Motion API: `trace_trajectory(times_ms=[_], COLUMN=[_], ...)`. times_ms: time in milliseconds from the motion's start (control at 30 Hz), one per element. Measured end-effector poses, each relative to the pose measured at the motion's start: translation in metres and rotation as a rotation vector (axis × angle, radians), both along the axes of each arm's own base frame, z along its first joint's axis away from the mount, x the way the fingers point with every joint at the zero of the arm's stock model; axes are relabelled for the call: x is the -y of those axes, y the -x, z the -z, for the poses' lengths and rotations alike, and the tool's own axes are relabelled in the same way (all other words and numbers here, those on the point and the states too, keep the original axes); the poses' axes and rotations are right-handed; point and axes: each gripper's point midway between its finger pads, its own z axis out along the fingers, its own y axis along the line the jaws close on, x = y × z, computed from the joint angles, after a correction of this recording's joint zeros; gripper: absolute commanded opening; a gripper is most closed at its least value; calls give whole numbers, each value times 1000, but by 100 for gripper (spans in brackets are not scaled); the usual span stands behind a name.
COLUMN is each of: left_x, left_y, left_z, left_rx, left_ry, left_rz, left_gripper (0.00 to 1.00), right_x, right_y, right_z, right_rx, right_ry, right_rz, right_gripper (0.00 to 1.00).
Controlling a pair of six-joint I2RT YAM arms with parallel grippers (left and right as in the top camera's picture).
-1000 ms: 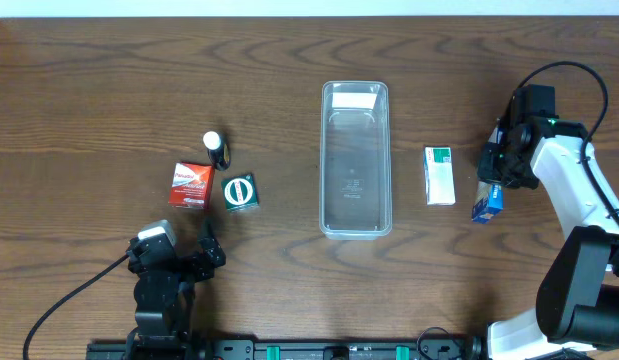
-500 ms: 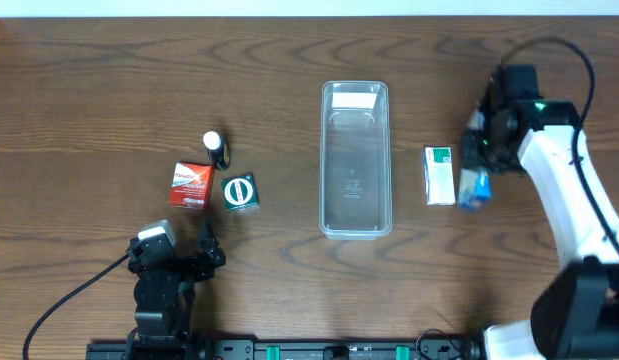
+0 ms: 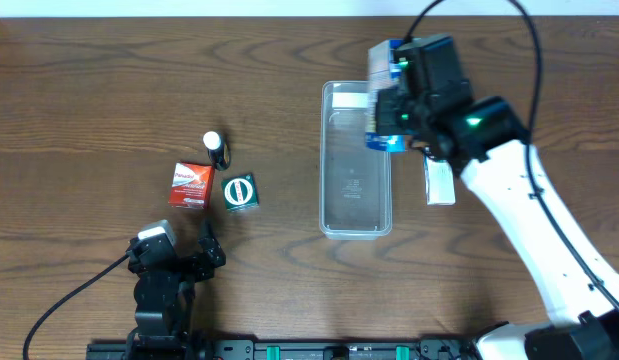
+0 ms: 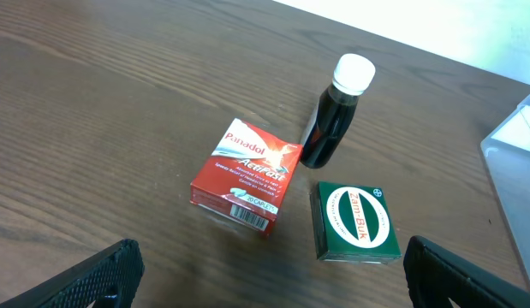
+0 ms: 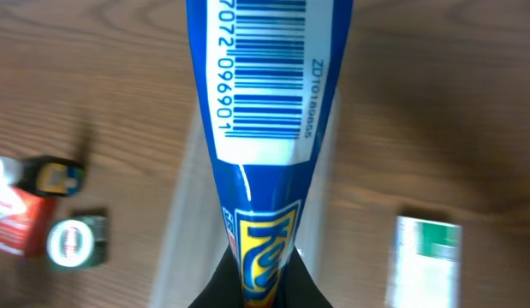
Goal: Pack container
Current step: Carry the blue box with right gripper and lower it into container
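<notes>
The container [image 3: 355,205], a clear tub, lies mid-bench with its long axis running 12 to 6 o'clock. It looks empty except for a pale patch at the 12 o'clock end that I cannot identify. My right claw [image 3: 389,125] hangs over the tub's 1 o'clock corner, clamped on a blue carton [image 5: 265,128] whose barcode fills the wrist view. From that claw the open floor of the tub lies below and toward 7 o'clock, so I judge a short shift inward, with the carton turned along the tub's length, comes before release. A white-and-green box [image 3: 439,185] sits just beside the tub at 3 o'clock. Well apart at 9 o'clock stand a red box [image 3: 190,185], a green box [image 3: 240,191] and a dark bottle [image 3: 216,148]. The left claw [image 4: 271,257] gapes wide and empty near them, the farther arm from the tub.
</notes>
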Motion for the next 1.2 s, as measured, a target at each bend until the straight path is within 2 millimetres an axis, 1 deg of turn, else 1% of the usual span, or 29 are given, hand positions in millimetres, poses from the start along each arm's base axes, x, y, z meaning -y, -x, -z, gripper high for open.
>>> trace_trajectory(times_ms=[67, 167, 267, 333, 367, 433, 567, 733, 1067, 1200], left_x=[0, 0, 0, 0, 0, 0, 0, 0, 0, 0], left_y=[0, 0, 0, 0, 0, 0, 0, 0, 0, 0], left_z=[0, 0, 0, 0, 0, 0, 0, 0, 0, 0], left_rx=[0, 0, 0, 0, 0, 0, 0, 0, 0, 0], left_ry=[0, 0, 0, 0, 0, 0, 0, 0, 0, 0], left_rz=[0, 0, 0, 0, 0, 0, 0, 0, 0, 0], left_gripper=[98, 98, 98, 98, 98, 98, 98, 98, 98, 98], right_x=[-15, -32, -41, -44, -45, -47, -51, -52, -58, -58], right_y=[-3, -8, -15, -18, -20, -22, -28, -27, -22, -15], right_z=[10, 41, 81, 102, 112, 120, 117, 117, 118, 121], right_rx=[-23, -98, -180, -224, -241, -251, -237, -240, -247, -271], right_ry=[-32, -57, -56, -53, -53, -60, -90, -96, -77, -60], right_rz=[15, 54, 102, 132, 145, 159, 170, 163, 67, 34], right_gripper=[1, 1, 1, 1, 1, 1, 3, 3, 2, 2])
